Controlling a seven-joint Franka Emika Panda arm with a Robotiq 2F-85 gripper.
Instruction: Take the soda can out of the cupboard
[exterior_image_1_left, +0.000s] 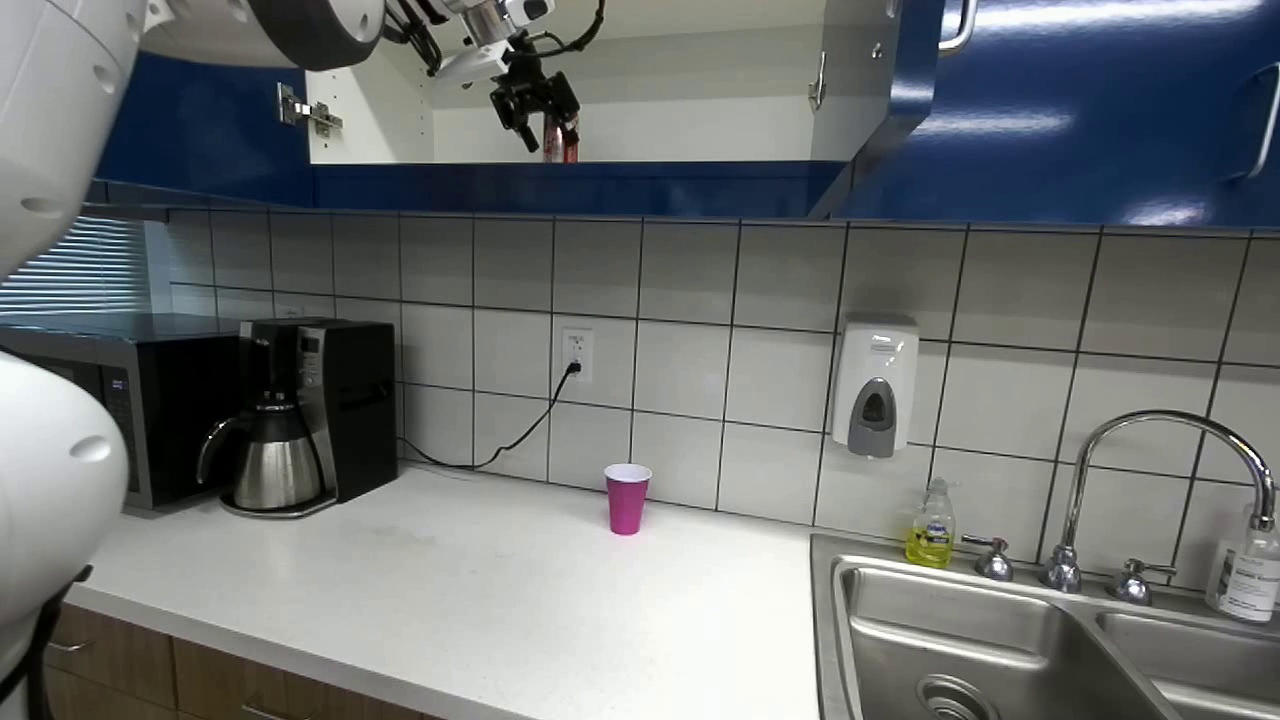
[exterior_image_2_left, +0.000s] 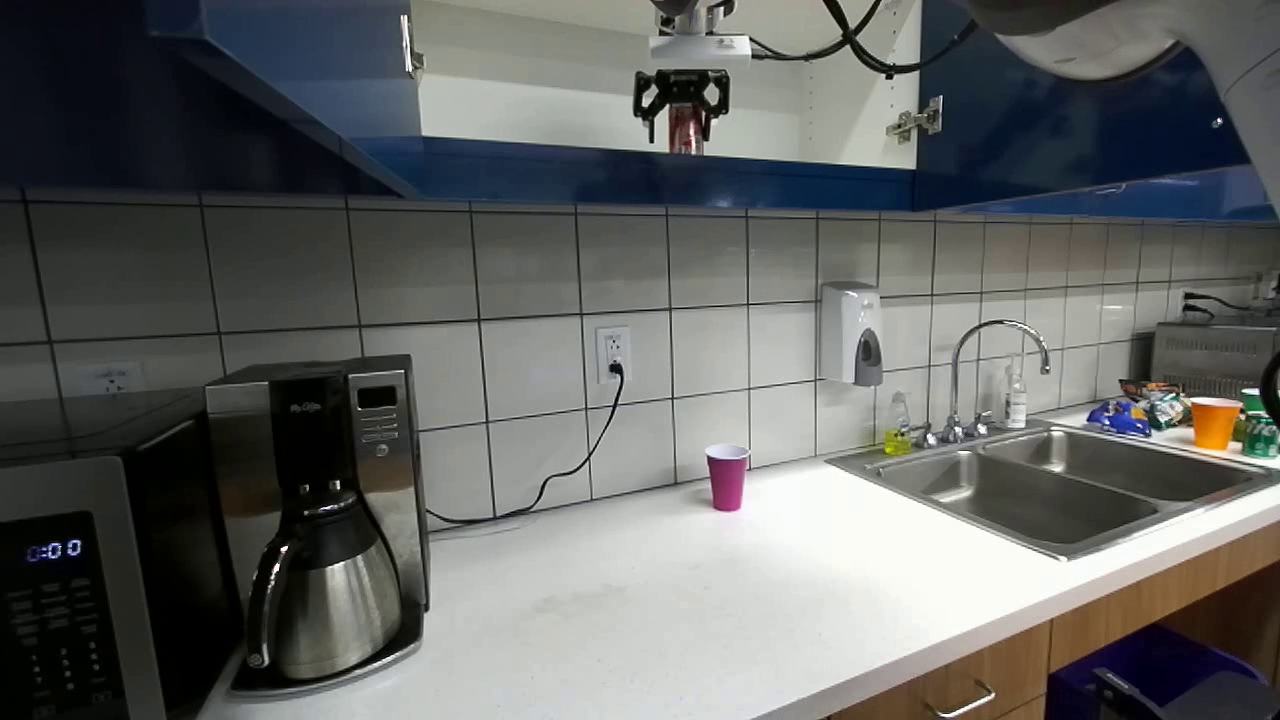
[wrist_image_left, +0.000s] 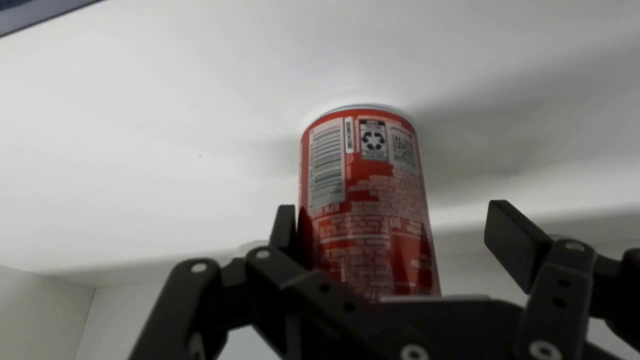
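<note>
The red soda can (wrist_image_left: 367, 200) stands on the pale shelf of the open blue cupboard (exterior_image_1_left: 560, 188). In both exterior views it is partly hidden by the gripper and the cupboard's front edge (exterior_image_1_left: 562, 150) (exterior_image_2_left: 686, 130). My gripper (wrist_image_left: 395, 220) is open and comes down from above with its fingers on either side of the can. In the wrist view the left finger is beside the can, close to or touching it. The right finger is apart from it, with a wide gap. The can's upper end is hidden behind the gripper body. The gripper also shows in both exterior views (exterior_image_1_left: 552, 140) (exterior_image_2_left: 680, 136).
The cupboard's open doors (exterior_image_1_left: 890, 90) (exterior_image_2_left: 290, 80) stand at both sides of the opening. Below, the white counter (exterior_image_1_left: 450, 590) holds a pink cup (exterior_image_1_left: 627, 500), a coffee maker (exterior_image_1_left: 345, 410) and a microwave (exterior_image_1_left: 180, 400). A soap dispenser (exterior_image_1_left: 876, 385) hangs above the sink (exterior_image_1_left: 830, 620).
</note>
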